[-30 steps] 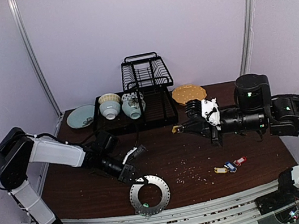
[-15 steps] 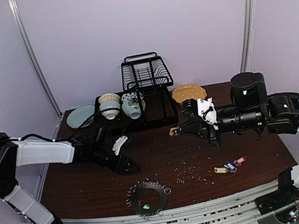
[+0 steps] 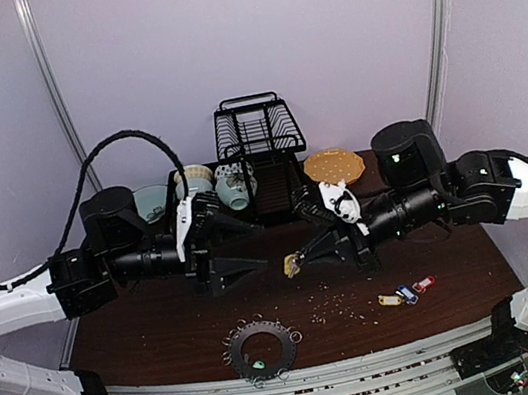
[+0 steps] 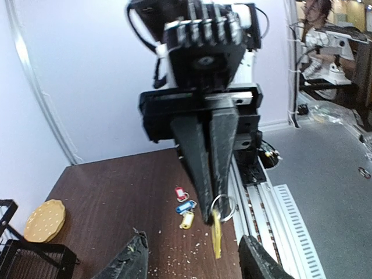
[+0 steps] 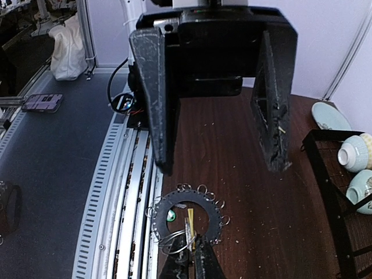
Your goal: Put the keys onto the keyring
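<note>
- Slip risk: right gripper (image 3: 297,258) clenched on yellow-tagged key (image 3: 291,267), well above keyring (image 3: 264,348); thin pinch could drop it.
- Left gripper (image 3: 250,244) released, empty; closing early could knock key loose.

light: bright, even, diffuse | shadows: faint | right gripper (image 4: 210,219): slightly soft close-up | wrist-view edges: bowed

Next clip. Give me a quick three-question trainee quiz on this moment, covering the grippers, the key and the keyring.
1. True or false: a yellow key hangs from the right gripper.
2. Where does the keyring lie? A) flat on the table, near its front edge; B) in the rack; C) on the plate.
3. Fill in: the left gripper has its jaws ____.
Key: 1 true; 2 A; 3 open.
</note>
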